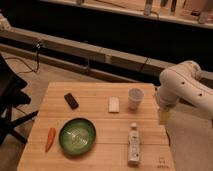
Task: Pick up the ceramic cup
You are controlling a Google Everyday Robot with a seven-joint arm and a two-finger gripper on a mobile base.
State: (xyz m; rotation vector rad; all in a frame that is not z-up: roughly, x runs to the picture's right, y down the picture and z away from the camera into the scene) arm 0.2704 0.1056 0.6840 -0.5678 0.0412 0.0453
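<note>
The ceramic cup [135, 97] is a small plain white handleless cup. It stands upright near the back right of the wooden table [95, 160]. My gripper [163, 116] hangs from the white arm [182, 85] at the table's right edge. It is to the right of the cup and a little nearer the front, apart from it. It holds nothing that I can see.
A flat white block [114, 104] lies left of the cup. A white bottle [133, 144] lies at the front right. A green bowl [77, 135], an orange carrot [50, 139] and a black object [71, 100] are on the left half. A black chair [10, 100] stands left of the table.
</note>
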